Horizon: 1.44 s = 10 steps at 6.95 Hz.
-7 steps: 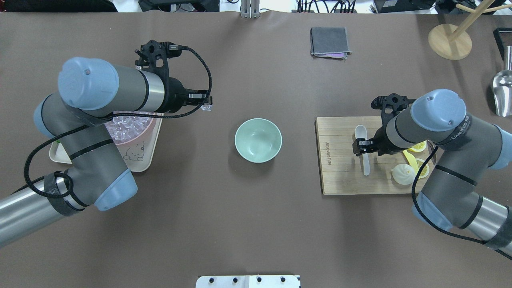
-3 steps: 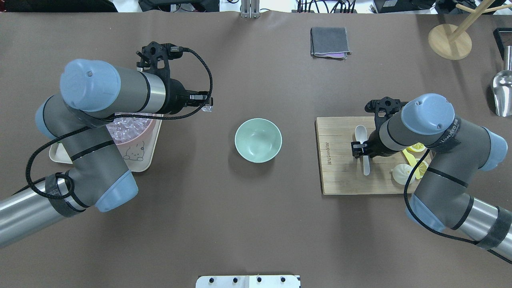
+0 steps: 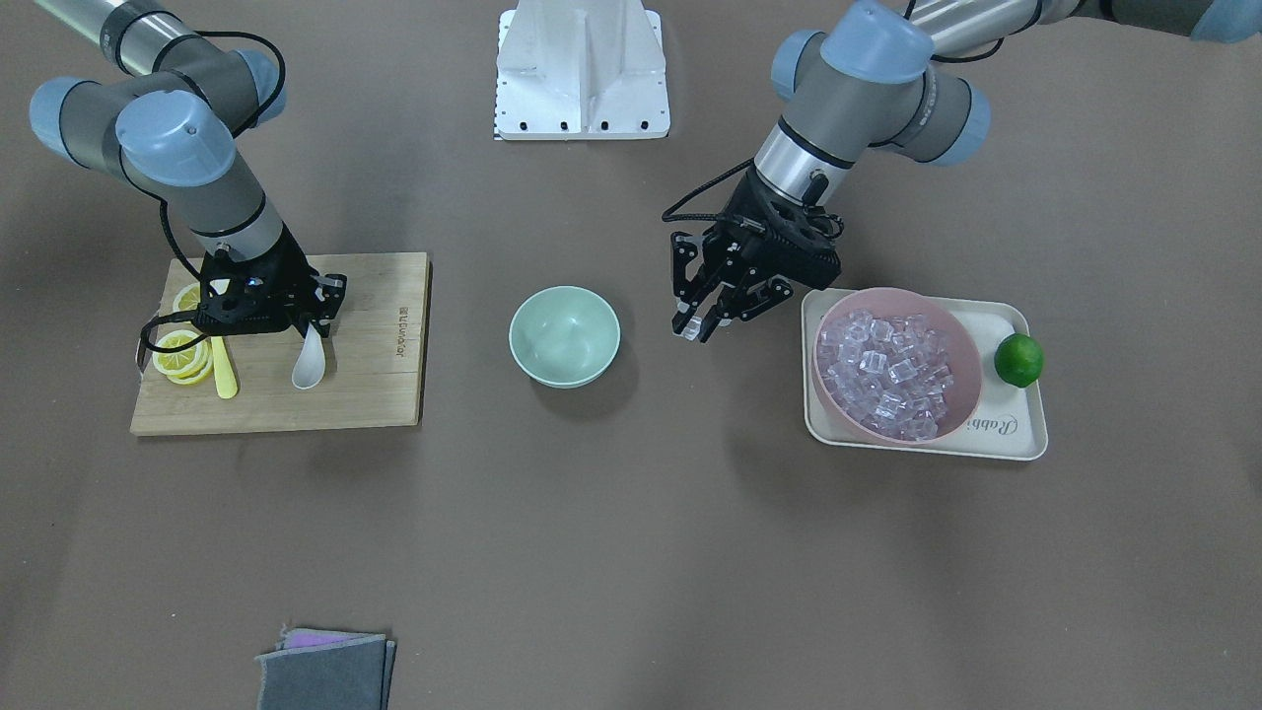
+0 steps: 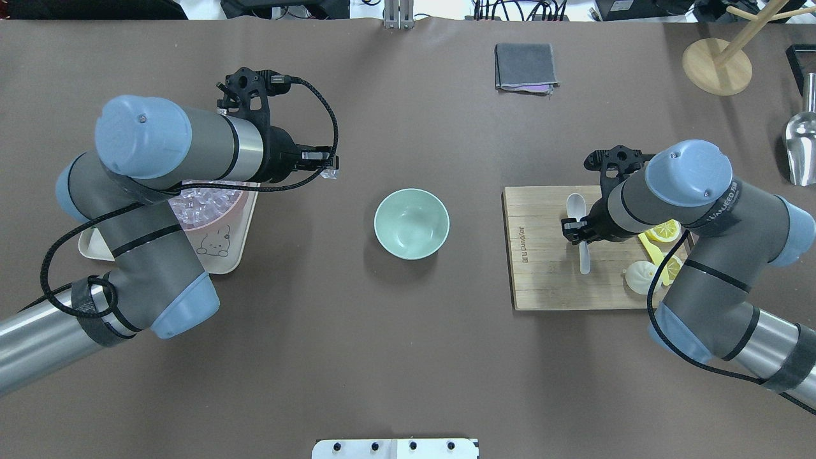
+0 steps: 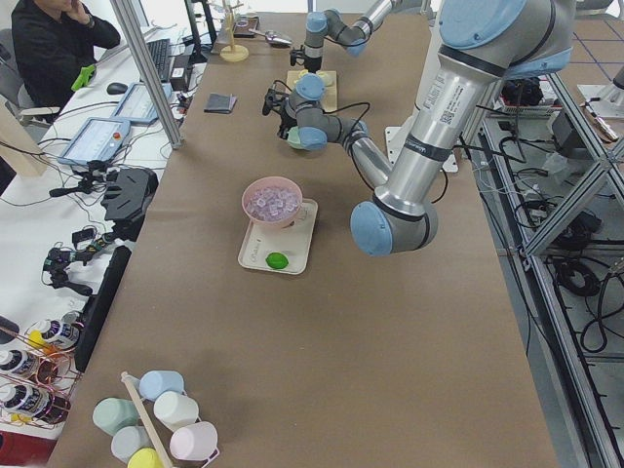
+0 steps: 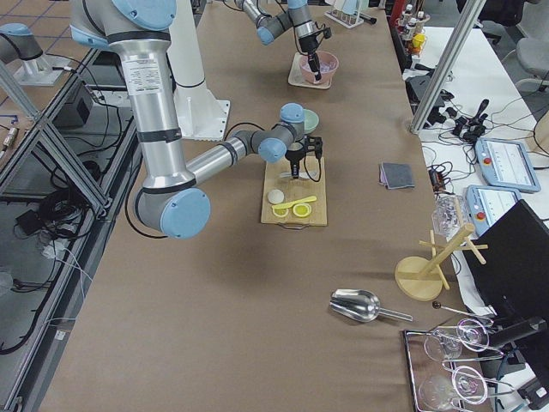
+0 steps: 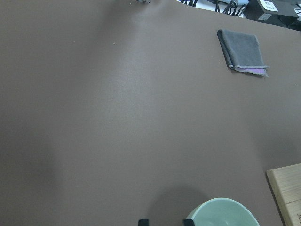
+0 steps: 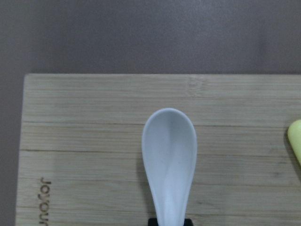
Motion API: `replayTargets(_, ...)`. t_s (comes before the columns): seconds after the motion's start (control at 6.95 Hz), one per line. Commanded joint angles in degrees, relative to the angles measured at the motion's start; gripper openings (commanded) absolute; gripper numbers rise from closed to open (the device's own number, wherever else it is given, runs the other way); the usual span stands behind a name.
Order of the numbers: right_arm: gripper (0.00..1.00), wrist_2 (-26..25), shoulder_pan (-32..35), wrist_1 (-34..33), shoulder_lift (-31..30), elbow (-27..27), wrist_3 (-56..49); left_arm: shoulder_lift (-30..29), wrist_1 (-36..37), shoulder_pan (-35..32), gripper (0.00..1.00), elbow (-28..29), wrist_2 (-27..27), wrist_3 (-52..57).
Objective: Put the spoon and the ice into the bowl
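The mint-green bowl [image 4: 412, 223] [image 3: 564, 335] stands empty at the table's middle. My left gripper [image 4: 328, 167] [image 3: 702, 325] is shut on a clear ice cube [image 3: 705, 322] and holds it above the table between the bowl and the pink bowl of ice cubes [image 3: 887, 370]. The bowl's rim shows at the bottom of the left wrist view [image 7: 225, 214]. The white spoon [image 4: 577, 207] [image 3: 309, 367] [image 8: 169, 150] lies on the wooden cutting board [image 4: 542, 280] with its scoop toward the far side. My right gripper [image 4: 579, 233] [image 3: 314, 314] is shut on the spoon's handle.
The pink bowl [image 3: 964, 380] sits on a cream tray [image 3: 1025, 439] with a lime [image 3: 1018, 359]. A yellow knife [image 3: 225, 373], lemon slices [image 3: 177, 355] and a bun [image 4: 637, 277] share the board. A grey cloth [image 4: 526, 65], a wooden stand [image 4: 717, 65] and a metal scoop [image 4: 800, 143] lie far back.
My right gripper has come down over the spoon's handle and closed on it. My left gripper with the ice cube has barely moved.
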Motion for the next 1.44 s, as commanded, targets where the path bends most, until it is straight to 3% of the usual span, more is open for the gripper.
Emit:
replayTargets(0.0, 0.00, 3.50, 3.38, -2.26, 1.22, 3.46, 0.09, -0.85, -0.11, 4.18, 0.00, -0.21, 4.52, -2.40)
replayTargets(0.14, 0.00, 4.13, 4.09, -5.41, 3.75, 4.35, 0.35, -3.56, 0.15, 9.52, 0.00, 0.74, 9.61, -5.73)
replayTargets(0.43, 0.00, 4.14, 4.28, -9.04, 7.99, 4.44, 1.05, -10.14, -0.29, 13.69, 0.00, 8.26, 17.27, -6.89)
replayTargets(0.58, 0.00, 4.14, 4.28, -9.04, 8.17, 4.53, 1.14, -12.78, -0.55, 13.62, 0.00, 12.14, 18.35, -7.34)
replayTargets(1.01, 0.00, 4.14, 3.05, -8.96, 8.35, 5.50, 4.98, -12.81, -0.55, 13.27, 0.00, 12.97, 18.45, -7.60)
replayTargets(1.15, 0.00, 4.14, 2.79, -8.96, 8.52, 5.50, 5.10, -12.64, -0.55, 13.27, 0.60, 12.97, 18.36, -6.91)
replayTargets(1.29, 0.00, 4.14, 2.61, -8.96, 8.61, 5.59, 5.10, -11.85, -0.47, 13.27, 0.97, 12.79, 18.45, -3.77)
